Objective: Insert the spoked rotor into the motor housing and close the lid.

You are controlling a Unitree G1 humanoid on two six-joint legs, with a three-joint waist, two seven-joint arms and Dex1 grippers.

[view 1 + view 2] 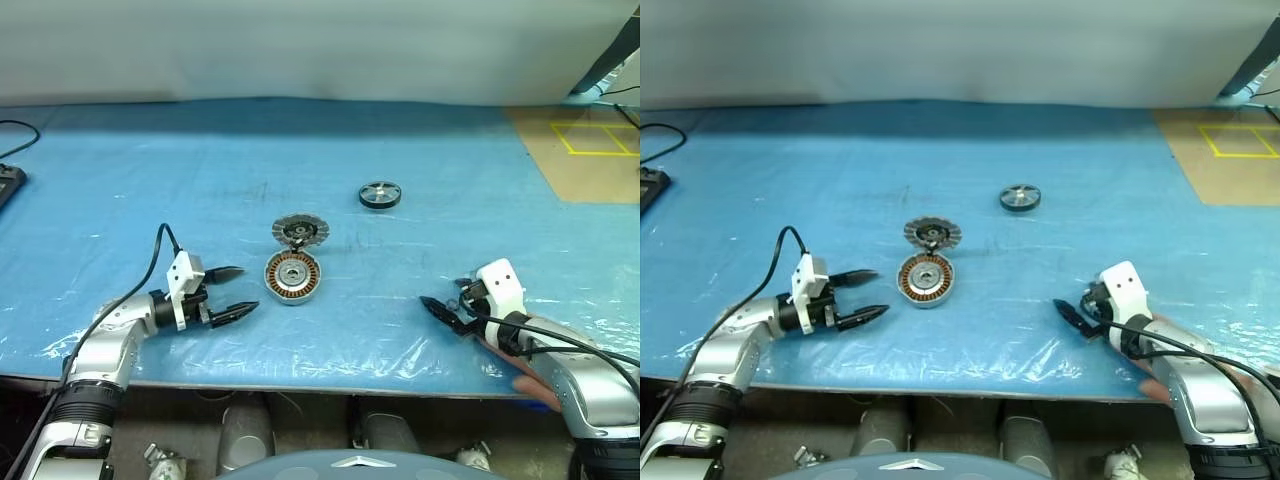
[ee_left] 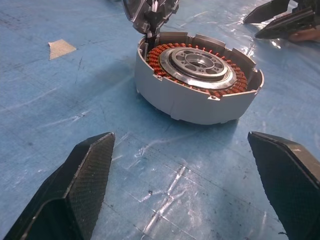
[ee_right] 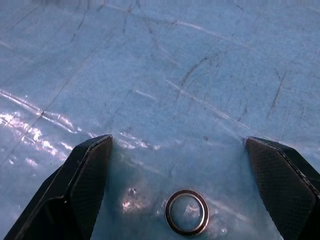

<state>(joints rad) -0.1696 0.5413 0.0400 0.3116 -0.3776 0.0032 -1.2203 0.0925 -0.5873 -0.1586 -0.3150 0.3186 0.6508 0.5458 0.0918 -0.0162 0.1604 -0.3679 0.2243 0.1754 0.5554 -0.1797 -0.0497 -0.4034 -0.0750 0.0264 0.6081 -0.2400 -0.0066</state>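
The motor housing [image 1: 292,277] is a shallow silver cup with copper windings, standing open mid-table. Its lid [image 1: 300,233] is tipped up at the housing's far edge, its fin pattern showing. The spoked rotor [image 1: 380,195] lies alone farther back and to the right. My left gripper [image 1: 248,290] hovers open just left of the housing, pointing at it; the left wrist view has the housing [image 2: 197,75] ahead between the fingers. My right gripper [image 1: 440,302] is open low over the sheet, right of the housing, with nothing between its fingers.
A blue plastic sheet [image 1: 330,150] covers the table. A small metal ring [image 3: 187,212] lies on it under the right gripper. A black device [image 1: 8,185] sits at the left edge. A brown surface with yellow tape [image 1: 590,150] lies at the far right. The front table edge [image 1: 300,385] is close.
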